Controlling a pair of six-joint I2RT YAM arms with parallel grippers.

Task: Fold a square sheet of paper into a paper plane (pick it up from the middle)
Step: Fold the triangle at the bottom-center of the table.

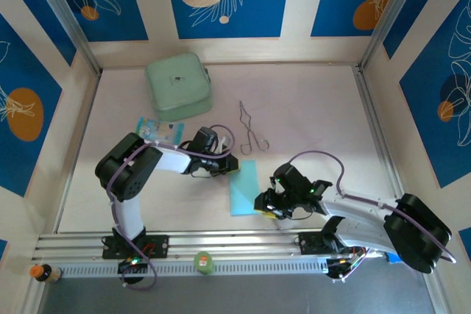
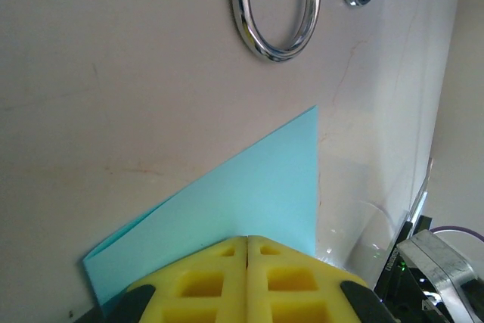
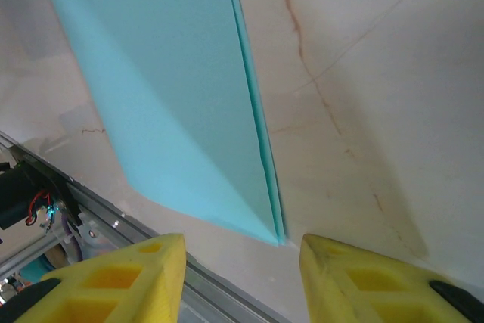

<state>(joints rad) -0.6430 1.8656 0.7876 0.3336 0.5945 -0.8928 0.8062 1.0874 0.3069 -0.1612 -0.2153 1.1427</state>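
My left fingers (image 2: 197, 285) sit closed atop the folded cyan paper sheet (image 2: 257, 187); my right fingers (image 3: 128, 277) stand parted, its corner just ahead.

Counts one square sheet of paper (image 1: 243, 187), folded to a cyan strip on the one table (image 1: 316, 108). Tallies, around that sheet, one pair of metal tongs (image 1: 251, 129) just behind it, one blue-and-white packet (image 1: 158, 129) off to its left, one mint-green case (image 1: 179, 84) well behind and to the left, plus one small green object (image 1: 204, 262) and one orange-topped bottle (image 1: 43, 273) nearer than it, leftward. Adds two grippers: the left gripper (image 1: 223, 168) at the sheet's far left corner, the right gripper (image 1: 263, 204) at its near right corner.
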